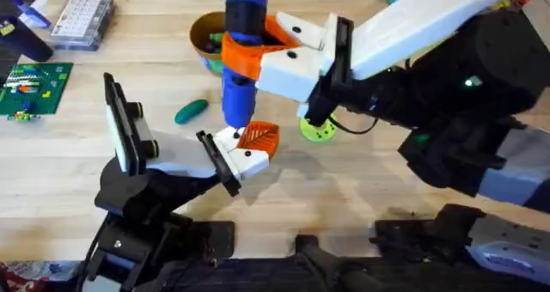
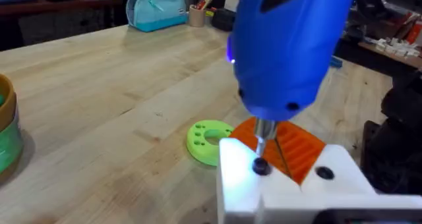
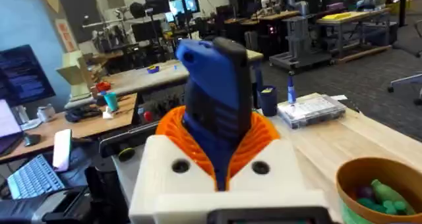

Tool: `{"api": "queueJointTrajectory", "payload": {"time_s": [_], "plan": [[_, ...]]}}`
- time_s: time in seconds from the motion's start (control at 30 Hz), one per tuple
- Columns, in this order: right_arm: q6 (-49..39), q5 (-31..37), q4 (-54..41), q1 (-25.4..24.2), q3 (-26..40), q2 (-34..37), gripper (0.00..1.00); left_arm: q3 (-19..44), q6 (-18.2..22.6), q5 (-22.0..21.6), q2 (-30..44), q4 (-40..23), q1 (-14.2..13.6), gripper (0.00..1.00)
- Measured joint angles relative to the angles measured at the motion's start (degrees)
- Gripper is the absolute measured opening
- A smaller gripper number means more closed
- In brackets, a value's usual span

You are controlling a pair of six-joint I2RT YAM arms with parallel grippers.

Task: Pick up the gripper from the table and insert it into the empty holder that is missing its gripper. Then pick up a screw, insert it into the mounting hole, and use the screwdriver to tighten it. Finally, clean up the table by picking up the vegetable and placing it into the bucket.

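My right gripper (image 1: 244, 55) (image 3: 217, 148) is shut on the blue screwdriver (image 1: 242, 34) (image 3: 217, 99), holding it upright between orange ribbed pads. The screwdriver's metal tip (image 2: 264, 135) rests on a dark screw (image 2: 260, 165) in the white holder (image 1: 241, 157) (image 2: 290, 188) at the end of my left arm. The orange ribbed gripper (image 1: 259, 137) (image 2: 300, 148) sits in that holder. My left gripper (image 1: 255, 142) has its white blocks together. The dark-green vegetable (image 1: 191, 111) lies on the table left of the screwdriver. Behind the screwdriver stands the tan bucket (image 1: 204, 36) (image 3: 369, 178) (image 2: 6, 128), with green pieces inside.
A lime-green disc with holes (image 1: 317, 130) (image 2: 206, 140) lies right of the holder. At the back left are a clear parts box (image 1: 82, 21) and a green board (image 1: 31, 88). A teal pouch (image 2: 158, 10) sits at the far table edge.
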Motion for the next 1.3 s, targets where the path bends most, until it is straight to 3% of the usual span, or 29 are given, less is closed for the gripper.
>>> {"api": "queueJointTrajectory", "payload": {"time_s": [0.97,1.3], "plan": [[-1.1,1.0,-1.6,0.7,0.1,0.6,0.048,0.0,-0.3,0.0,0.0,-0.1,0.0,0.014],[-1.8,1.1,-13.7,0.7,5.8,0.6,0.048,0.0,-0.5,0.0,0.1,-0.1,0.0,0.014]]}}
